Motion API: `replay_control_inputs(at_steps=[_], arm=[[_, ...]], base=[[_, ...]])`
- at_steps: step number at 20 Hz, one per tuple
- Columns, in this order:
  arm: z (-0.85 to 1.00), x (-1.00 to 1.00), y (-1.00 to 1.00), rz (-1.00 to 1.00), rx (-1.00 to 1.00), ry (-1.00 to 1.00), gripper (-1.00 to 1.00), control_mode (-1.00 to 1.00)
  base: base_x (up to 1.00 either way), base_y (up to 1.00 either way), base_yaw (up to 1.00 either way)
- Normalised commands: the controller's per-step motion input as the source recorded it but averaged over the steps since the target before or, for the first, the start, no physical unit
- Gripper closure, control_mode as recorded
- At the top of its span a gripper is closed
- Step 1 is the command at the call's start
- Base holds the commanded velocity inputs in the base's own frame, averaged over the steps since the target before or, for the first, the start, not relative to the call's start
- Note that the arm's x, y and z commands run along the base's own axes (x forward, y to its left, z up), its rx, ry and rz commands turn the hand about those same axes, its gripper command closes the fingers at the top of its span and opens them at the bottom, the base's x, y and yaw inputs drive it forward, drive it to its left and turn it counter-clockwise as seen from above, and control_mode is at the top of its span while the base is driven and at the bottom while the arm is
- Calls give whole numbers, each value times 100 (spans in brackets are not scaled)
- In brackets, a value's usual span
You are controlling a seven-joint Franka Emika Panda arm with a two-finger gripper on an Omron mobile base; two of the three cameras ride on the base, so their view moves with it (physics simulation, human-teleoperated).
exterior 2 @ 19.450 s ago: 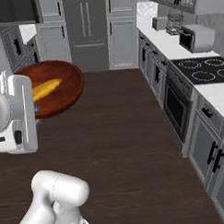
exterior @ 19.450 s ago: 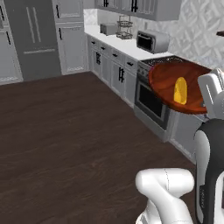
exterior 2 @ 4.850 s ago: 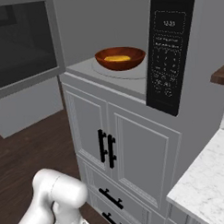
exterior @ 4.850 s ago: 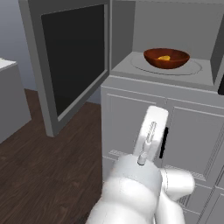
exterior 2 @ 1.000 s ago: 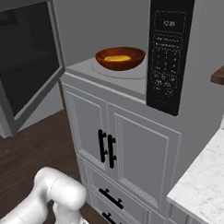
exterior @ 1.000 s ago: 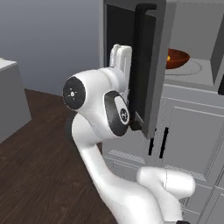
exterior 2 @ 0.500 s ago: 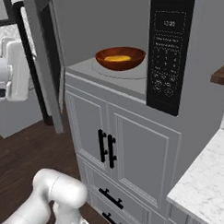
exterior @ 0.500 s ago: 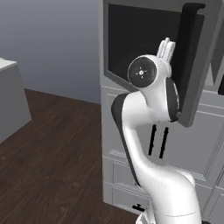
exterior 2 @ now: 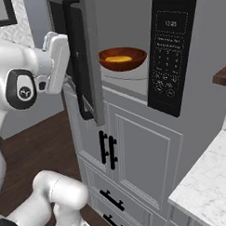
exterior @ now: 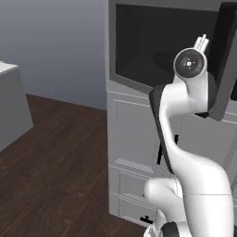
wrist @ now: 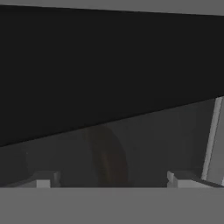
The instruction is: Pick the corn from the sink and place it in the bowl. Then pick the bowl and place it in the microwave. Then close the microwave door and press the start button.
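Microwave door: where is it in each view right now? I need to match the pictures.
Left base view: door at upper middle, dark window facing the camera.
Right base view: upper left, seen nearly edge-on.
Hand view: its dark window spans the upper part.
Shared landmark: black cabinet handles below it, in both base views.

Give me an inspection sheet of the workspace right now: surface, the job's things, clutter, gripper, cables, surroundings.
Surface: marble counter at the right, bare where seen.
Job's things: bowl with corn inside sits in the microwave; microwave door partly swung in, not shut.
Clutter: nothing seen.
Gripper: gripper open, fingertips against the door's dark window, holding nothing.
Cables: nothing seen.
Surroundings: control panel right of the cavity, grey cabinets below, dark wood floor.
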Motion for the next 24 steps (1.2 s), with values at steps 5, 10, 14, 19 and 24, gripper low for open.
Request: replay_control_inputs(at_steps=[5, 10, 14, 19, 24], arm=[[0, 77, -34, 0, 4, -1, -100, -100], [0, 67, -24, 0, 3, 0, -100, -100], [0, 57, -38, 0, 5, 0, -100, -100], [-9, 55, -42, 0, 3, -2, -100, -100], [-36, 79, -31, 0, 0, 0, -100, -100]], base=[[0, 0, 0], [0, 0, 0], [0, 0, 0], [0, 0, 0], [0, 0, 0]])
